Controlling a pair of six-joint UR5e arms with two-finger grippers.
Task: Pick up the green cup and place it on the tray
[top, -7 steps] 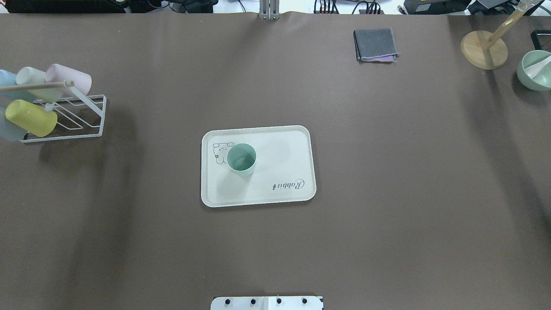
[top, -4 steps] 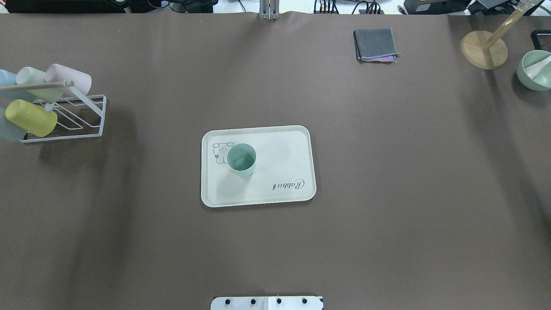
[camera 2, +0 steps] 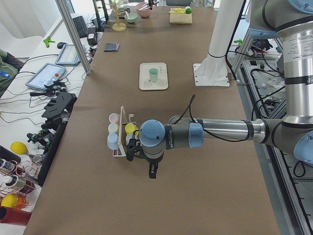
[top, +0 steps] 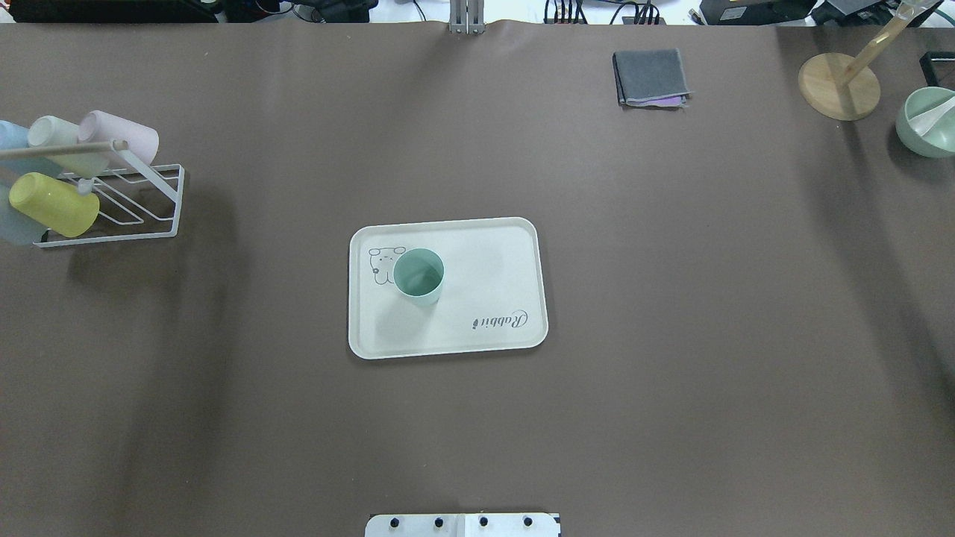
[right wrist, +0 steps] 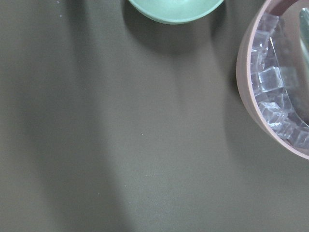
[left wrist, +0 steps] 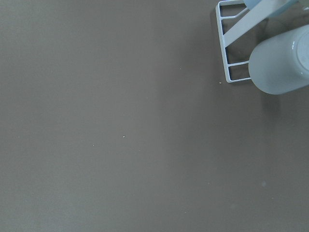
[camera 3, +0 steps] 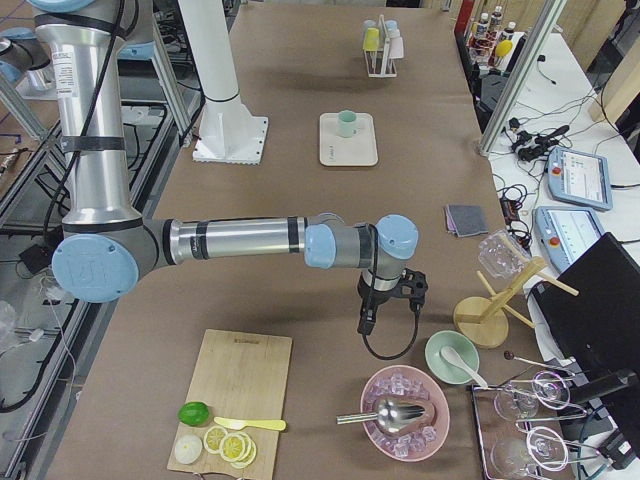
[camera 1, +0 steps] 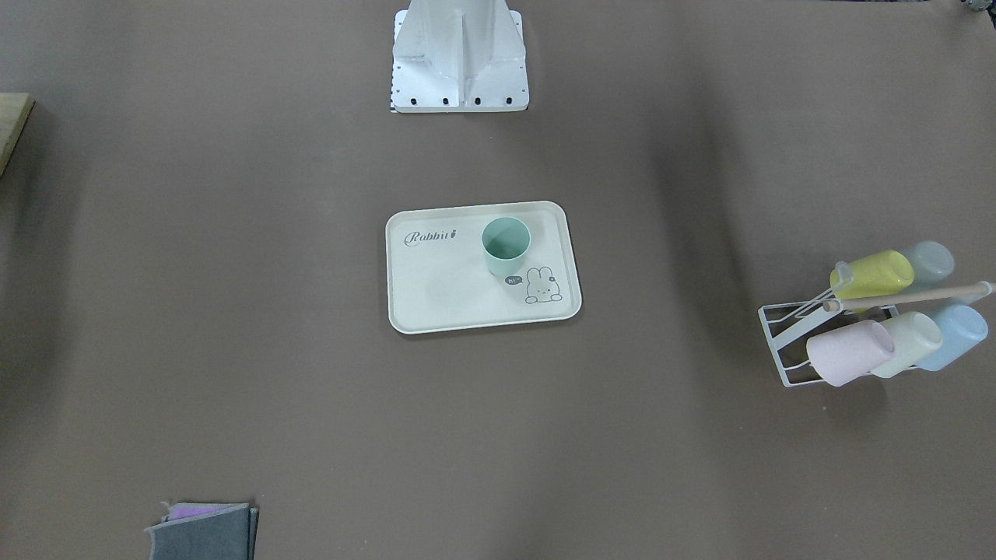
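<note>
I see green cup (top: 418,277) upright on tray (top: 489,268), left gripper (camera 2: 152,174) and right gripper (camera 3: 366,324) both well apart from tray, both open

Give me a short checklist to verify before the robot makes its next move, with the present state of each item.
1. The green cup stands on the tray: ok.
2. The cup is upright, mouth up: ok.
3. The cup sits fully inside the tray rim, beside the bunny drawing: ok.
4. The left gripper is apart from the cup, over by the cup rack: ok.
5. The right gripper is apart from the tray, at the far end of the table: ok.
6. Both grippers are open and empty: ok.
</note>
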